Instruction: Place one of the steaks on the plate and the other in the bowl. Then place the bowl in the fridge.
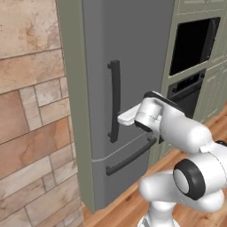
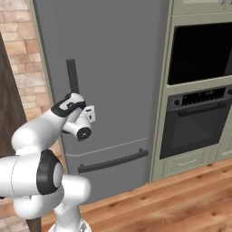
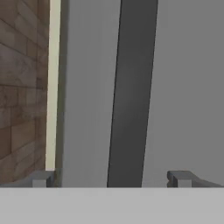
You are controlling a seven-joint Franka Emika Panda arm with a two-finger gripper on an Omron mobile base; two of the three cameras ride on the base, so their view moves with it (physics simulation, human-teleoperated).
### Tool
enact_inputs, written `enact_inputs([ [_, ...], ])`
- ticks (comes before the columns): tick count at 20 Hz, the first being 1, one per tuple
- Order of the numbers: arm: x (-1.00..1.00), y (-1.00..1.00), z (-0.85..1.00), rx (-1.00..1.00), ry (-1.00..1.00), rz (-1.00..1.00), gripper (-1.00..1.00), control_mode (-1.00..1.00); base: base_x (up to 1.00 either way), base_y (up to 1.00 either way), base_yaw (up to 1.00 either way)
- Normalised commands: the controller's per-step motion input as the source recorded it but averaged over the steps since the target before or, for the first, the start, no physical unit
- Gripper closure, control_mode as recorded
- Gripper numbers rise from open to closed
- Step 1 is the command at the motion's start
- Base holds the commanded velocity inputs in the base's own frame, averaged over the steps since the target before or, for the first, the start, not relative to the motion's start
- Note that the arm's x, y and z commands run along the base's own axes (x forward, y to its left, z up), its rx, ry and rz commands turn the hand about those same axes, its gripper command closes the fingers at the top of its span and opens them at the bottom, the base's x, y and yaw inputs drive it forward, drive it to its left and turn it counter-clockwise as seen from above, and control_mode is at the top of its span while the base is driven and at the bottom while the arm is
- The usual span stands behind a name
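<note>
Facing the shut fridge [image 1: 133,66], the arm held its gripper [image 3: 111,177] at the vertical door handle [image 3: 131,96], jaws released and wide apart.

From the left, a brick-patterned wall [image 1: 31,111] met the green panel beside the fridge; the tall grey door stood closed, its dark bar handle running upright near the left edge, and a second dark bar [image 2: 113,161] lay across the lower drawer. In the hand view the two fingertips [image 3: 41,178] stood either side of the handle's bar, not touching it and holding nothing. In the left base view the white wrist [image 1: 150,113] sat just beside the handle's lower half. To the right of the fridge stood the black-windowed wall oven [image 2: 199,52] in pale green cabinetry, and a wooden floor [image 2: 181,204] ran below.
</note>
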Motion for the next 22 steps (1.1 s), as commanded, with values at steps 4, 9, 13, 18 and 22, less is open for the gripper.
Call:
enact_inputs([
  [4, 0.35, 0.00, 0.00, 0.00, 0.04, 0.03, -1.00, -1.00, 0.00, 0.00, 0.00],
  [9, 0.31, 0.00, 0.00, 0.00, 0.02, 0.04, -1.00, -1.00, 0.00, 0.00, 0.00],
  [13, 0.32, 0.00, 0.00, 0.00, 0.01, 0.04, -1.00, -1.00, 0.00, 0.00, 0.00],
  [18, 0.32, 0.02, -0.06, 0.00, 0.01, 0.06, -1.00, -1.00, 0.00, 0.00, 0.00],
  [22, 0.43, 0.27, -0.12, 0.00, 0.01, 0.05, -1.00, -1.00, 0.00, 0.00, 0.00],
])
